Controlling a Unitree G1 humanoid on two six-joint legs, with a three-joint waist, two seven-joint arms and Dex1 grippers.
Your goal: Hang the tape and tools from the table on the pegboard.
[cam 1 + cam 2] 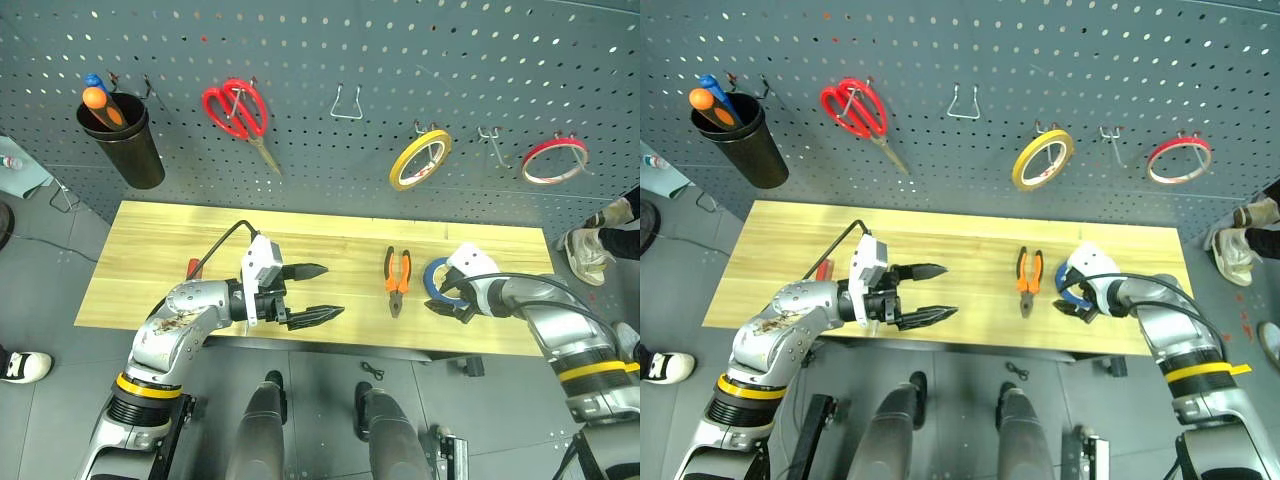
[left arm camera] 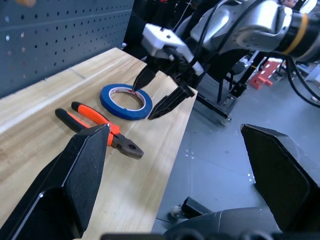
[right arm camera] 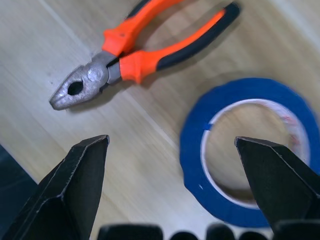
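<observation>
Reaching down toward the blue tape [image 1: 437, 276], the right gripper [image 2: 161, 93] hangs with its two black fingers spread wide and nothing between them; one fingertip sits over the roll's hollow centre and the other outside its rim, which looks like a set-up to pinch the ring through its wall. The tape lies flat on the table [image 1: 150, 250] near the right end, with the orange-and-black pliers [image 1: 397, 280] just beside it, jaws pointing toward the front edge. The left gripper [image 1: 316, 292] is held level over the table's front middle, pointing toward the pliers, its fingers also wide apart and empty, probably waiting its turn for a tool. A slim red-handled tool [image 1: 194, 267] shows behind the left forearm, mostly covered by the arm, so I judge it to be the screwdriver but cannot be sure. Small black-handled scissors cannot be made out on the table. On the pegboard [image 1: 500, 60] hang the red scissors [image 1: 238, 110], a yellow tape roll [image 1: 419, 159], a red tape roll [image 1: 554, 160] and a black cup [image 1: 125, 140] with handles; a bare wire hook [image 1: 346, 103] and another hook [image 1: 490, 138] between the two rolls seem free for hanging. Whether the right fingertips touch the tape is hard to tell
</observation>
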